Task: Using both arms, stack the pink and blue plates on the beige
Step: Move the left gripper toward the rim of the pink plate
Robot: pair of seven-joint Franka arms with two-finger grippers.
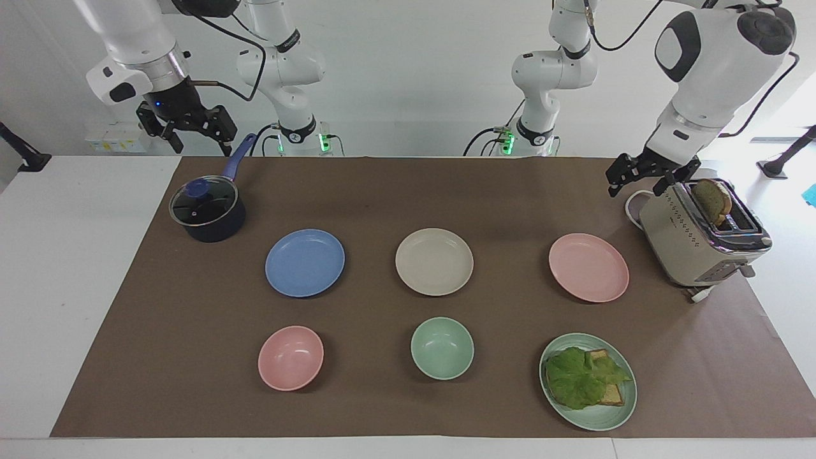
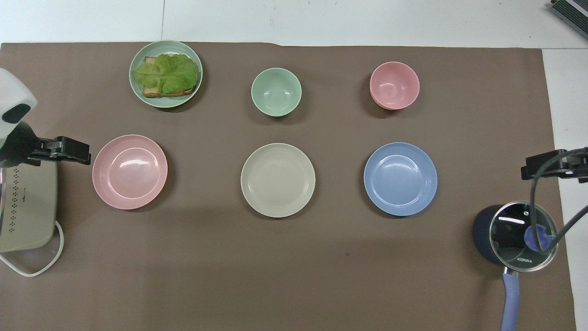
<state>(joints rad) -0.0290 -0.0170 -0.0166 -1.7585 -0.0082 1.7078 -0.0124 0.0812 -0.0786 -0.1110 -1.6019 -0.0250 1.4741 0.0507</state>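
Three equal plates lie in a row on the brown mat. The beige plate [image 1: 434, 261] [image 2: 278, 179] is in the middle. The pink plate [image 1: 588, 267] [image 2: 130, 171] lies toward the left arm's end and the blue plate [image 1: 305, 262] [image 2: 400, 179] toward the right arm's end. My left gripper [image 1: 636, 189] [image 2: 76, 152] hangs open and empty over the mat, between the toaster and the pink plate. My right gripper [image 1: 199, 148] [image 2: 546, 166] is open and empty in the air over the mat's edge beside the saucepan.
A beige toaster [image 1: 701, 236] [image 2: 27, 207] with a slice of bread stands beside the pink plate. A dark lidded saucepan [image 1: 207, 213] [image 2: 514, 234] stands near the blue plate. Farther from the robots are a pink bowl [image 1: 290, 357], a green bowl [image 1: 442, 348] and a green plate [image 1: 628, 408] with lettuce and toast.
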